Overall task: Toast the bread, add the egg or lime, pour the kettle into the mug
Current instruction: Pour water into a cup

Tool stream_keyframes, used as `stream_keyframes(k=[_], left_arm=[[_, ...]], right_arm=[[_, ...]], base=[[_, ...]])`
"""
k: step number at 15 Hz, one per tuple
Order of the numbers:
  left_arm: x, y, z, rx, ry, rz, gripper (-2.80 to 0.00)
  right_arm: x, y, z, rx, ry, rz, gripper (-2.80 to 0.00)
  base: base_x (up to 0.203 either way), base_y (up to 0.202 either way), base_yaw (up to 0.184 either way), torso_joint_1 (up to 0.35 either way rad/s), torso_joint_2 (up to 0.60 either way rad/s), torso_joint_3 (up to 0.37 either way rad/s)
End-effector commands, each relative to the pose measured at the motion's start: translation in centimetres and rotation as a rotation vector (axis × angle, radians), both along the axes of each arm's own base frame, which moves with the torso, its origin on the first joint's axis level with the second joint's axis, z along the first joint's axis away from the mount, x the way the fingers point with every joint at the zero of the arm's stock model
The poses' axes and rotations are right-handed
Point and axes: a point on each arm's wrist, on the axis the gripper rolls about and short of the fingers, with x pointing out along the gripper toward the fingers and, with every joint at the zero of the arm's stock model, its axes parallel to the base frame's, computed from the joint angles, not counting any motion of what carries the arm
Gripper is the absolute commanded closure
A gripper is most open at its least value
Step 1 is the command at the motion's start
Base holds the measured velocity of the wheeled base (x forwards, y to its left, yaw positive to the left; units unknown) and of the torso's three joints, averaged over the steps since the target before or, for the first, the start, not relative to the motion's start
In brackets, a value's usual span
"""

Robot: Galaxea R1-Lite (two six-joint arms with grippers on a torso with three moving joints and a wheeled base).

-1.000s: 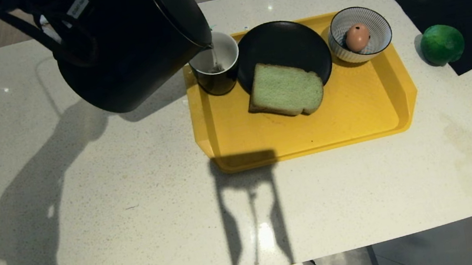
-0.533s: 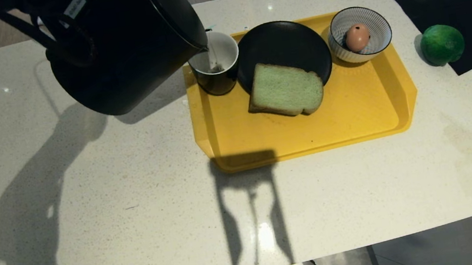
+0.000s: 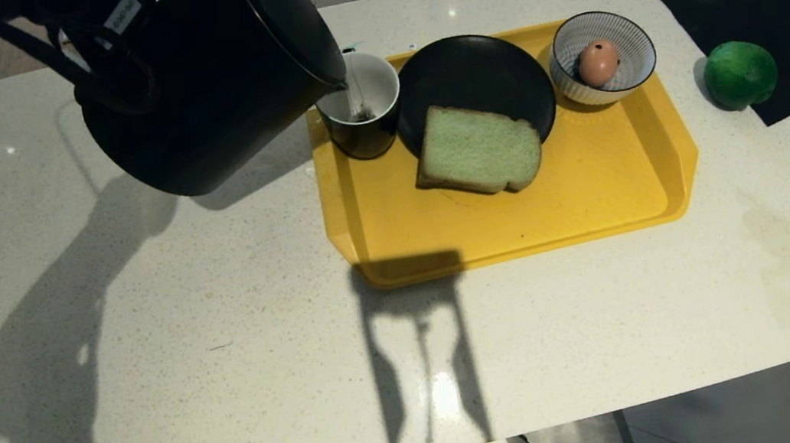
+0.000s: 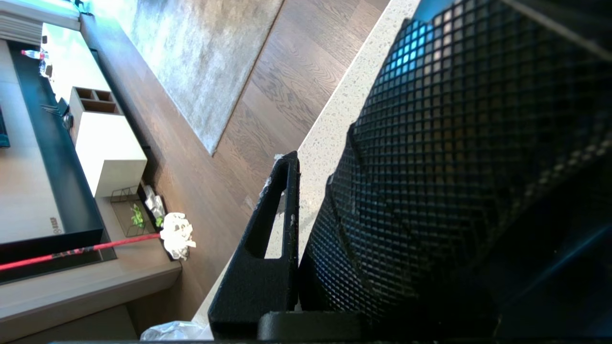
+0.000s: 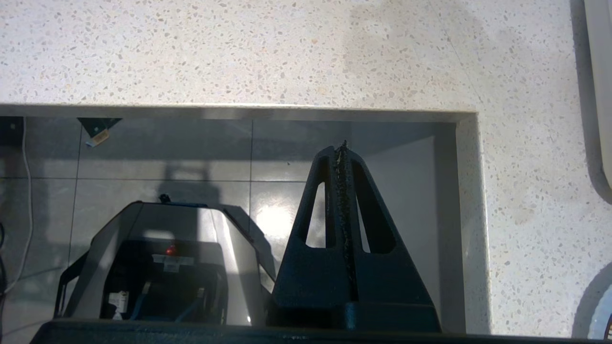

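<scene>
Pale speckled stone countertop [image 3: 226, 338] under hard light, crossed by sharp dark shadows. Beyond its far edge, brown wood-plank floor [image 4: 287, 91] with a grey rug [image 4: 205, 57], plus a low white cabinet [image 4: 107, 153] with open cubbies beside a long dark unit. Below the counter's near cut-out, glossy grey floor tiles [image 5: 167, 153].

Bright light from behind throws hard dark shadows across the countertop [image 3: 234, 398], with small glare spots.
</scene>
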Motion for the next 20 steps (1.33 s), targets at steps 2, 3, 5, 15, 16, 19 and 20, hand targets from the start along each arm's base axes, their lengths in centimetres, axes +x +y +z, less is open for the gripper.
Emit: stream_keyframes(k=[2,3,5,15,16,19,20], left_arm=[[-0.02,0.0,-0.01,0.005,0.001,0.004,0.0],[-0.02,0.0,-0.04,0.006,0.004,0.008,0.0],[0.01,0.03,-0.07,0.008,0.007,0.011,0.0],[-0.03,0.07,-0.21,0.015,0.021,0.017,0.0],[0.03,0.03,-0.25,0.016,0.023,0.017,0.0],[0.09,0.0,-0.29,0.017,0.024,0.017,0.0],[0.15,-0.04,-0.33,0.018,0.025,0.017,0.0]], right_arm=[[0.02,0.0,-0.04,0.001,0.003,0.001,0.0],[0.0,0.0,0.0,0.0,0.0,0.001,0.0],[0.02,0.0,-0.04,-0.001,0.003,0.001,0.0],[0.02,0.0,-0.03,-0.001,0.002,0.001,0.0],[0.02,0.0,-0.01,-0.001,0.002,0.001,0.0],[0.02,0.0,-0.04,-0.001,0.002,0.001,0.0],[0.02,0.0,-0.04,-0.001,0.003,0.001,0.0]], base=[[0.0,0.0,0.0,0.0,0.0,0.0],[0.0,0.0,0.0,0.0,0.0,0.0],[0.0,0.0,0.0,0.0,0.0,0.0],[0.0,0.0,0.0,0.0,0.0,0.0],[0.0,0.0,0.0,0.0,0.0,0.0],[0.0,0.0,0.0,0.0,0.0,0.0],[0.0,0.0,0.0,0.0,0.0,0.0]])
